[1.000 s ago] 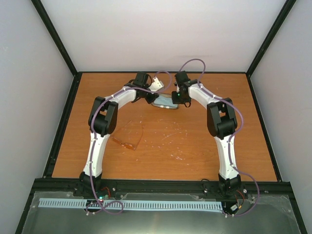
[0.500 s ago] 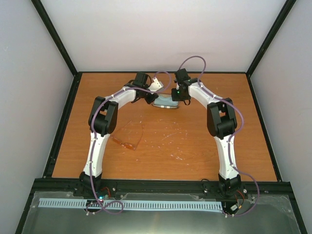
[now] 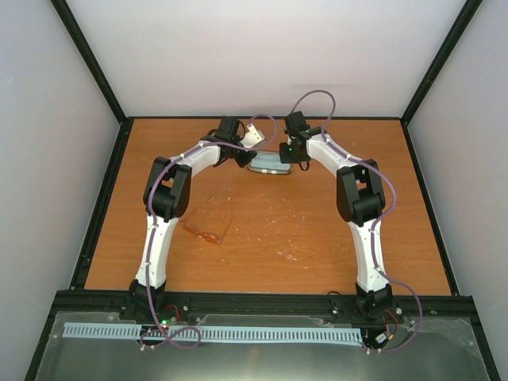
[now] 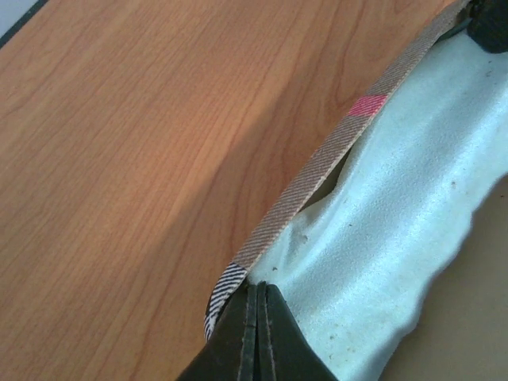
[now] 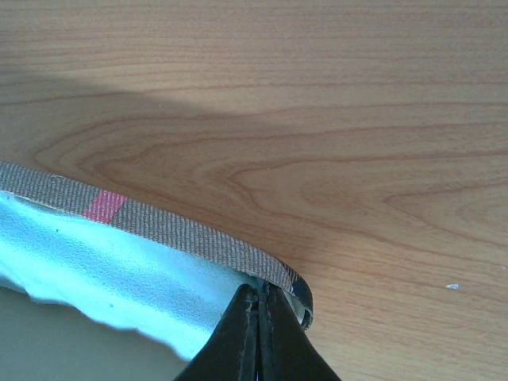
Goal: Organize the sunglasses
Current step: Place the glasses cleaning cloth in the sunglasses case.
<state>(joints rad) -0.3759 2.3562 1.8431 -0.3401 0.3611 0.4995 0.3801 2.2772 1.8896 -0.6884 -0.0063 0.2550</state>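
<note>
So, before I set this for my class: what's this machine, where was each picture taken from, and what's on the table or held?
A left arm and a right arm, both robotic, stand at the near edge of a wooden table. The wide picture looks down from above and behind; the two close-ups come from a camera on each wrist. The orange-framed sunglasses lie untouched beside the left arm. Farther back is a striped case with a light-blue cloth in it. The left gripper and right gripper each seem pinched shut on one end of the case.

No legible text, seemingly.
</note>
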